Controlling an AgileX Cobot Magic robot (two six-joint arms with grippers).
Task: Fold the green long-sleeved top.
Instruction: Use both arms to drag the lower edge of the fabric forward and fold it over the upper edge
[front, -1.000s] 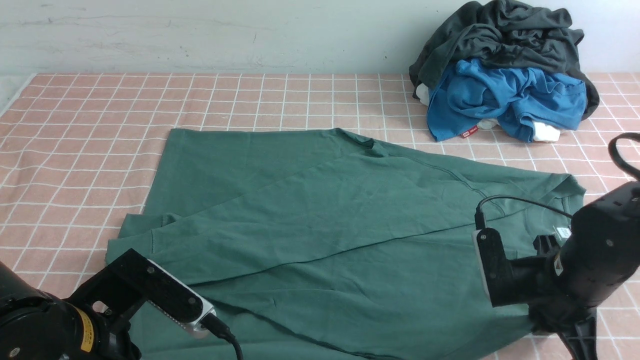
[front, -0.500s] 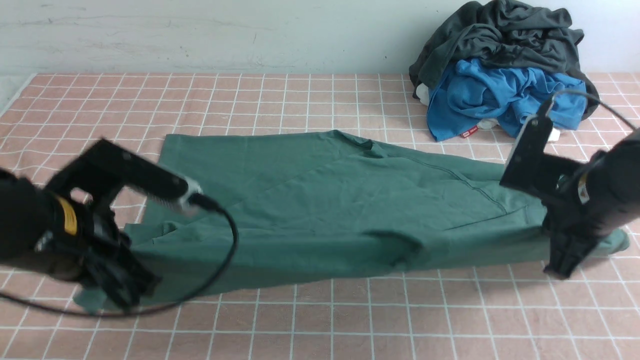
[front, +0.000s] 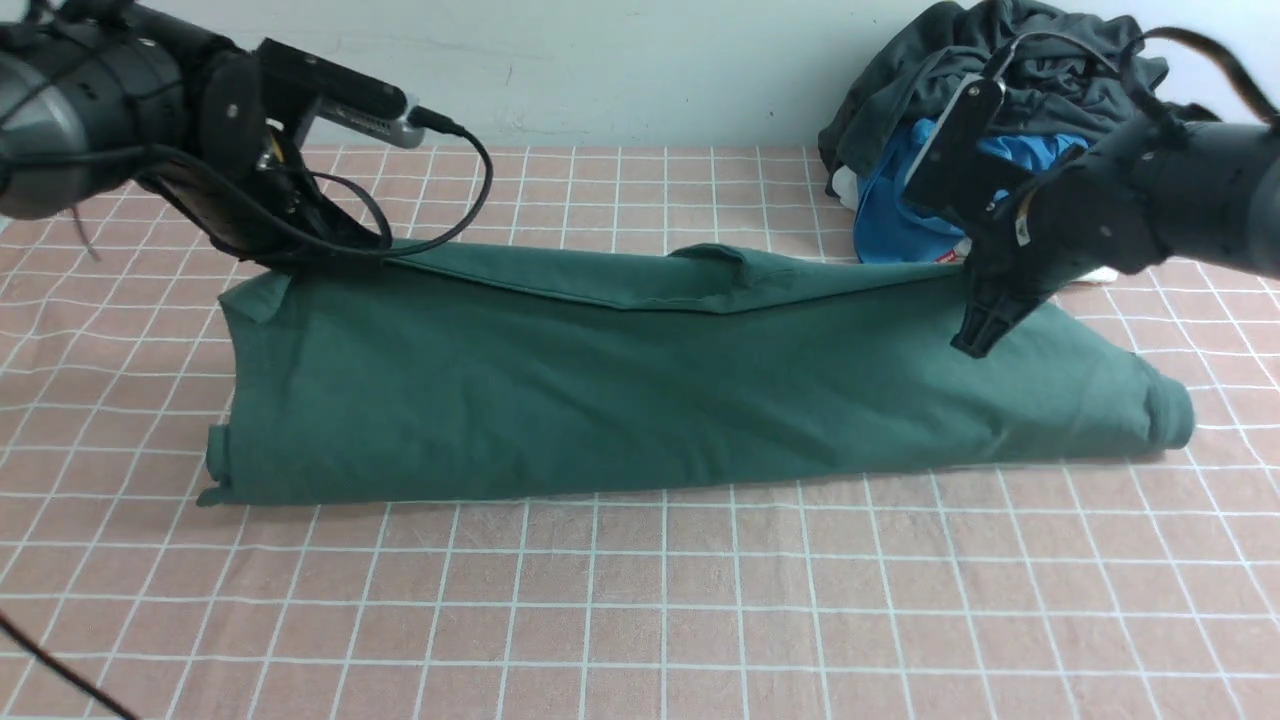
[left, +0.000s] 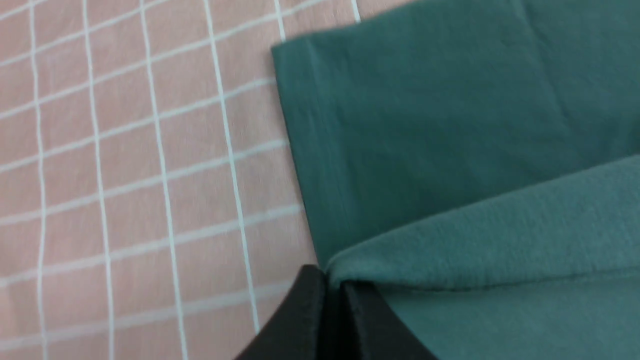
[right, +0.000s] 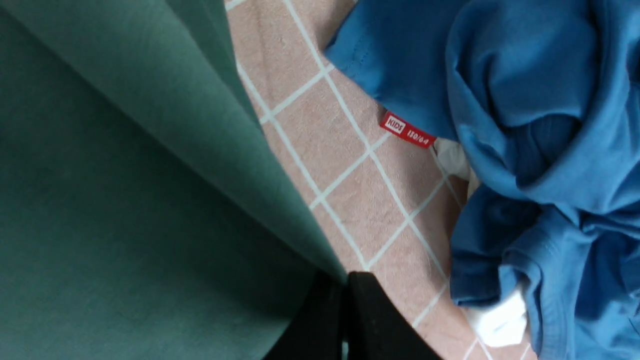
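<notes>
Fold of the near half over the far half is judged to be the step in hand. The green long-sleeved top (front: 650, 400) lies across the middle of the worktop (front: 640, 620) as a long band from 9 o'clock to 3 o'clock, doubled along its 6 o'clock side, with the free edge held at the far side. The left hand (left: 334, 300) is closed on that edge at the band's 10 o'clock corner, a pinch of green cloth being nipped at its tips. The right hand (front: 975, 335) is closed on the same edge at about 2 o'clock, and cloth is likewise seen caught there in the right wrist view.

For a clean result, both ends are best lowered together and level, with a light pull kept between them so that the small slack hump at 12 o'clock is drawn flat. The held edge should be matched to the layer beneath. In the left wrist view the lower layer reaches out past the gripped corner, so a little more reach may be needed there. The blue garment (right: 525, 75) lies just beside the right hand, toward 1 o'clock, so that end should be set down short of it, lest it be snagged. Release is best left until the cloth rests on the layer below, and each hand is then opened and lifted straight up, so nothing is dragged
</notes>
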